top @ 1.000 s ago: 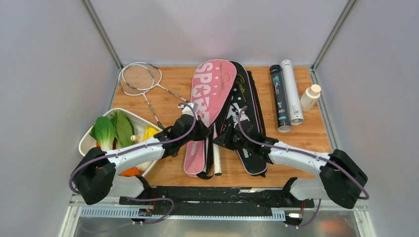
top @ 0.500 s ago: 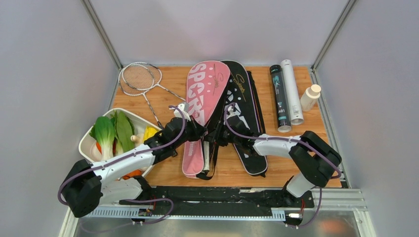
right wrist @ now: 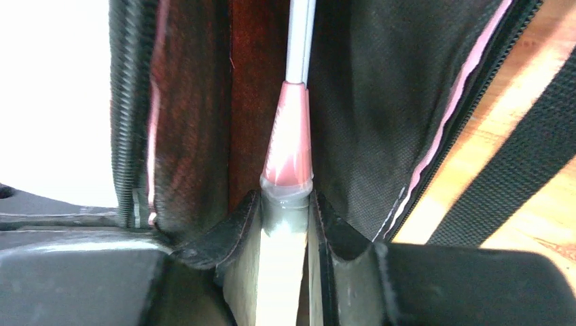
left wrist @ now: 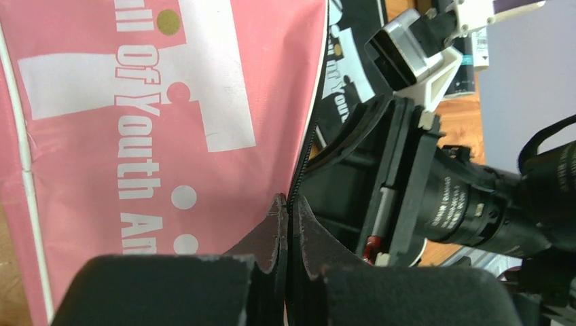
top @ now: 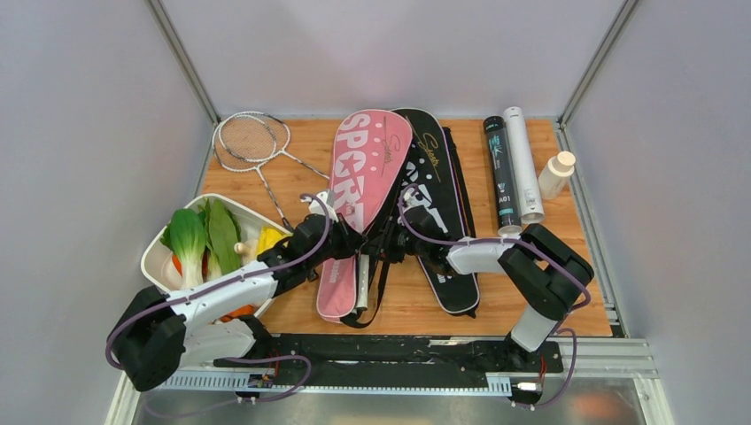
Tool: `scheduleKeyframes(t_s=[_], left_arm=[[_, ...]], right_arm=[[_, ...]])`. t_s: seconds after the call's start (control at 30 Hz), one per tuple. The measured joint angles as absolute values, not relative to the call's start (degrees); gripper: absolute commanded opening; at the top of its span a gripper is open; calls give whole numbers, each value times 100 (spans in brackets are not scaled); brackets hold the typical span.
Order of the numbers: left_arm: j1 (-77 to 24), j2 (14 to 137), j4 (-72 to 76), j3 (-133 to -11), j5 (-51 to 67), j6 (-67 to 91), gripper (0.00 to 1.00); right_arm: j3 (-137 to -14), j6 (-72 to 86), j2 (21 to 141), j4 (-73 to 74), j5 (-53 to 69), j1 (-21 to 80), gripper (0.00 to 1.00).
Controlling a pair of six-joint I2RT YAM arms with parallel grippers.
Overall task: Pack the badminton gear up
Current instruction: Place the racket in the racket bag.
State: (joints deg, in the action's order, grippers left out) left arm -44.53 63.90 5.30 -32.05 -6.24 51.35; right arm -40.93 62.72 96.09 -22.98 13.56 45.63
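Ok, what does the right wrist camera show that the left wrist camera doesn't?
Only the right wrist view: the right fingers clamped on a racket by its handle, its pink cone and silver shaft running into a bag's dark inside. Only the left wrist view: the lettered outer face of the pink bag, the left fingers pinched shut on its zip edge, and the right arm beside them. Both: bag fabric with a zip, and a strip of wooden table.
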Motion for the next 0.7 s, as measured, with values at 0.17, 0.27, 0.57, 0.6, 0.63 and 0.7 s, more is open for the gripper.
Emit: scheduleKeyframes(t_s=[0.17,0.27,0.57,0.6,0.63,0.7], left_arm=[[-4442,6270,816,-2696,-593,5306,0],[-4436,6007,895,-2475,-617,5402,0],[-4366,5304,805,-2178,-980,5404,0],[-4366,5210,792,-2137,-980,5400,0],[-4366,5076,794,-2062,-993,5398,0],[-4366,4799,858,-1881,-1013,5408,1]], right_arm=[[-4112,6563,9835,-2512,1817,4480,0],[-4362,6648,10162,-2536,2196,4480,1],[-5256,6814,11030,-2523,3100,4445,5],[-5253,6842,11030,-2558,3140,4445,10],[-5240,6893,11030,-2613,3175,4449,15],[-5129,7076,11030,-2888,3232,4464,17]])
